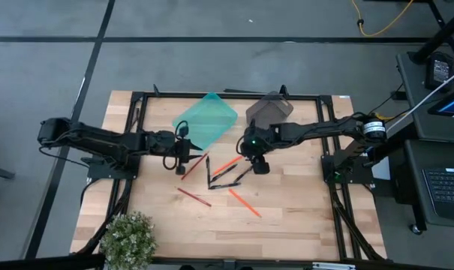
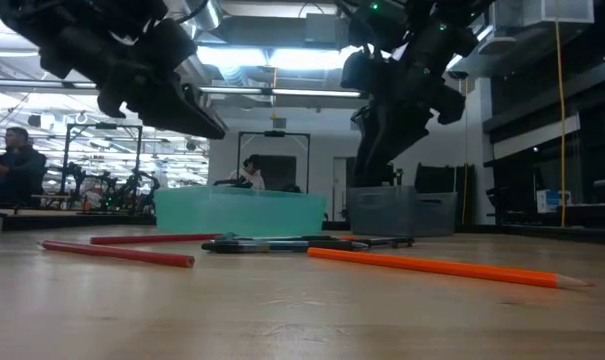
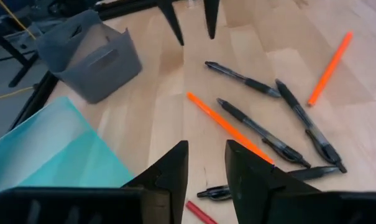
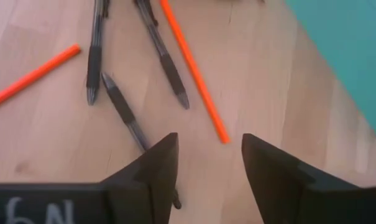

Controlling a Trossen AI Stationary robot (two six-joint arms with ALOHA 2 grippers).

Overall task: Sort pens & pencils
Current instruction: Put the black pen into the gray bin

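Several black pens (image 1: 225,184) (image 3: 259,132) (image 4: 125,112) and orange and red pencils (image 1: 244,202) (image 3: 228,127) (image 4: 194,68) lie scattered flat on the wooden table's middle. My left gripper (image 1: 183,159) (image 3: 206,165) hovers open just left of the pile, near a red pencil (image 1: 194,165), with nothing between its fingers. My right gripper (image 1: 260,166) (image 4: 207,155) hovers open over the pile's right side, above the free end of an orange pencil and beside a pen, clear of both.
A teal bin (image 1: 204,120) (image 3: 45,149) and a grey bin (image 1: 269,111) (image 3: 91,59) stand side by side at the table's far side. A potted plant (image 1: 129,238) sits at the near left corner. Bare wood lies near and right of the pile.
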